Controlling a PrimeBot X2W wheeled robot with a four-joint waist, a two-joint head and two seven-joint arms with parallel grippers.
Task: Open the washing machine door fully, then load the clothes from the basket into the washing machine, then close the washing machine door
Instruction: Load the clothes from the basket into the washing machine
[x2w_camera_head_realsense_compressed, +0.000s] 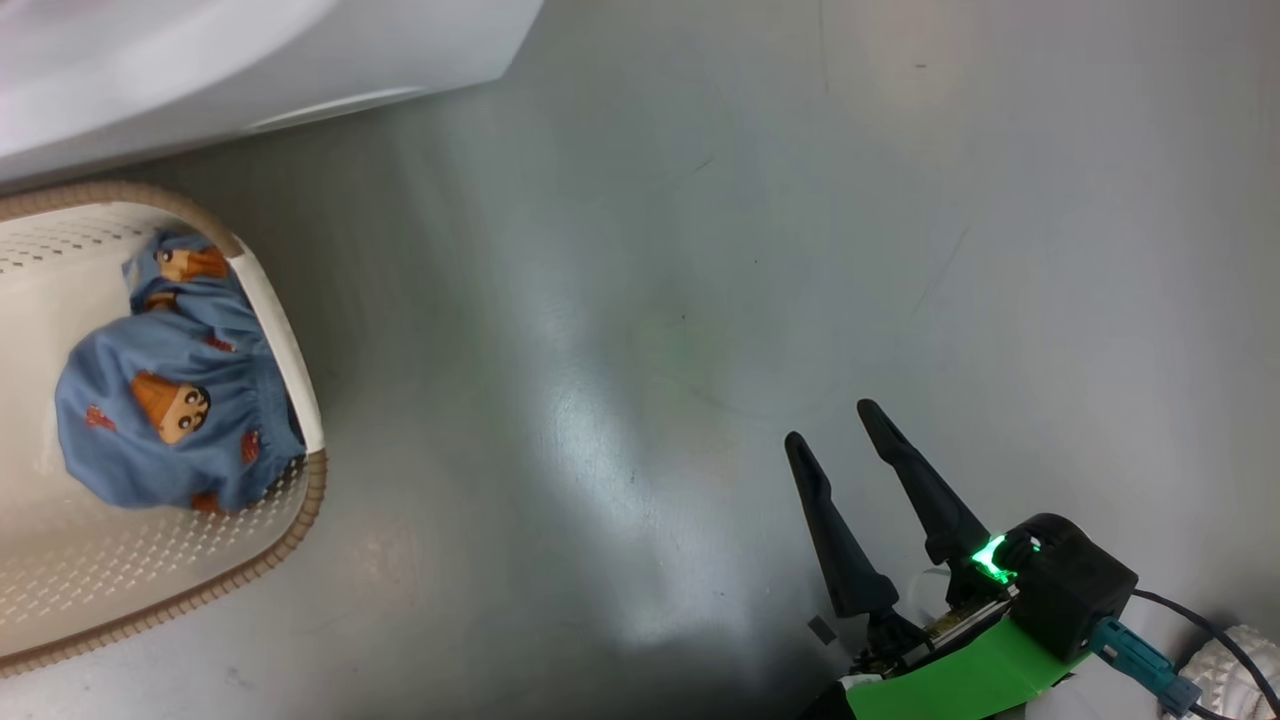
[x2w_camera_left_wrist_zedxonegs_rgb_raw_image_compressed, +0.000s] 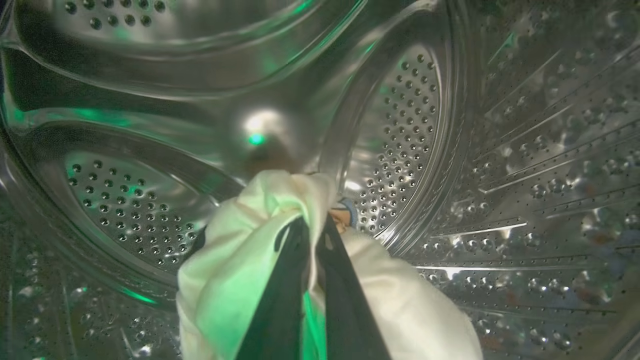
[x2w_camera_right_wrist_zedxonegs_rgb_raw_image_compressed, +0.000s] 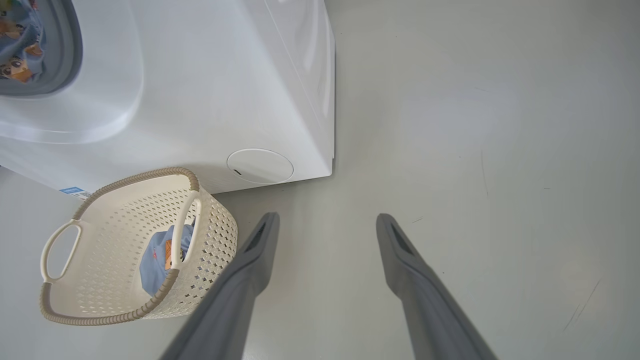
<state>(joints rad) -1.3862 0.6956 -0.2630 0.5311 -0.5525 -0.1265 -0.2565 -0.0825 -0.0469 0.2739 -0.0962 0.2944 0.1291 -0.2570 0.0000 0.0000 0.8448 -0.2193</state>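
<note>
Inside the steel perforated drum of the washing machine, my left gripper is shut on a cream-white side of one of the clothes, which hangs around the fingers. Blue bear-print fabric shows inside the grey seal. Another blue bear-print garment lies in the cream basket on the floor beside the machine. My right gripper hovers open over bare floor, to the right of the basket, nothing between its fingers. The washing machine door is out of view.
The grey floor stretches to the right of the machine and the basket. A round white cap sits low on the machine's front, near a blue label. A dark cable and a white ribbed hose lie at the lower right.
</note>
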